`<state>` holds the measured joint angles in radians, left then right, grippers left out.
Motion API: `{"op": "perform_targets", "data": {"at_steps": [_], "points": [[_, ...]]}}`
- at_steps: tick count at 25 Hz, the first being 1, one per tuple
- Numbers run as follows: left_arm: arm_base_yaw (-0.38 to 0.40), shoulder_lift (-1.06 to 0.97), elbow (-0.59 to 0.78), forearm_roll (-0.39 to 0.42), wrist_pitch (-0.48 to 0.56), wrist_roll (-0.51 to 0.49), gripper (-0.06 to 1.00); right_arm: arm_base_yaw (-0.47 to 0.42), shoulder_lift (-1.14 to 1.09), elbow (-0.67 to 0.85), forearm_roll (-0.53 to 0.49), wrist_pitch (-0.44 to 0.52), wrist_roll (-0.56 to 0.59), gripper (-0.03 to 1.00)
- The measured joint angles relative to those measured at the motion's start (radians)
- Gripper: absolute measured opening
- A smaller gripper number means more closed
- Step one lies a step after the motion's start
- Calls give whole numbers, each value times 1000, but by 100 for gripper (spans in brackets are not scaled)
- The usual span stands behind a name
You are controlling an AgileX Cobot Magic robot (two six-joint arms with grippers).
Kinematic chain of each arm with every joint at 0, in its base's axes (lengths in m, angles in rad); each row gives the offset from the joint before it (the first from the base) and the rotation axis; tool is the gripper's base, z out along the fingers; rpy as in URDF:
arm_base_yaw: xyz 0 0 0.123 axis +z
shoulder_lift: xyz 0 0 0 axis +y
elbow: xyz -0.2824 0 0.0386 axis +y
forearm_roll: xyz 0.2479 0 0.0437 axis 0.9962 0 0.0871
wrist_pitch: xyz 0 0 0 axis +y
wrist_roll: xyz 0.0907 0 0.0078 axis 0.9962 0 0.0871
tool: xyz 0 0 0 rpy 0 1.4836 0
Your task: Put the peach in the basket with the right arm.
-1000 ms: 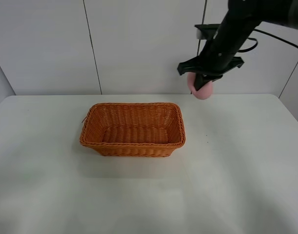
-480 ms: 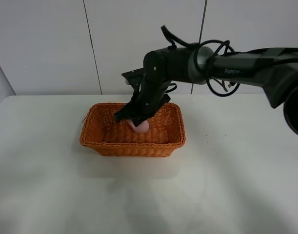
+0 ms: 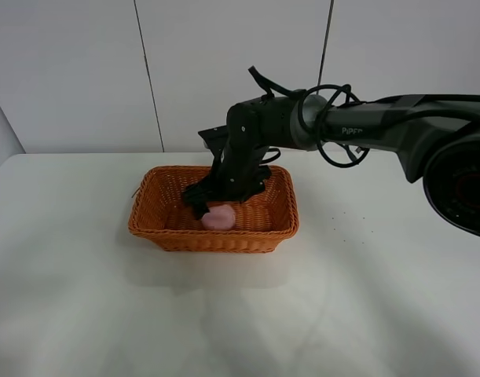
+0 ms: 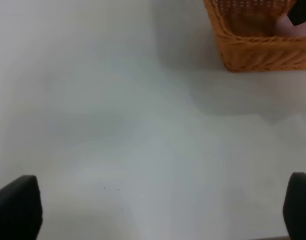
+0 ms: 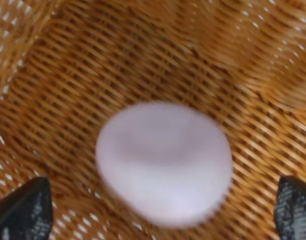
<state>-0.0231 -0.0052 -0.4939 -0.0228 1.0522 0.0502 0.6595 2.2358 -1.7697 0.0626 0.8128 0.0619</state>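
Observation:
The pale pink peach lies inside the orange-brown wicker basket, near its front wall. My right gripper hangs just above the fruit, with the black right arm reaching in from the right. In the right wrist view the peach looks blurred on the woven basket floor. It sits between the right gripper's widely spread fingertips, which do not touch it. My left gripper is open over bare table, with the basket some way beyond it.
The basket stands on a white table in front of a white panelled wall. Bare tabletop surrounds the basket on all sides. The left arm does not show in the exterior high view.
The right arm carried the peach from high at the back right down into the basket. Its jaws have since opened and the peach now rests on the basket floor.

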Motion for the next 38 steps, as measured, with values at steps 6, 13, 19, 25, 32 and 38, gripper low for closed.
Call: {"op": "perform_targets", "data": {"at_steps": [6,13,19,25,32,38], "points": [[0,0,0,0,0,0,99,-21,-2,-212,-14,251,0,69],[0,0,0,0,0,0,99,-52,-4,-458,-76,394,3,69],[0,0,0,0,0,0,99,-131,-8,-469,-49,401,10,69],[0,0,0,0,0,0,99,-292,15,-469,-49,401,10,69],[0,0,0,0,0,0,99,-514,28,-469,-50,402,10,69],[0,0,0,0,0,0,99,-624,28,-469,-52,402,10,69]]}}
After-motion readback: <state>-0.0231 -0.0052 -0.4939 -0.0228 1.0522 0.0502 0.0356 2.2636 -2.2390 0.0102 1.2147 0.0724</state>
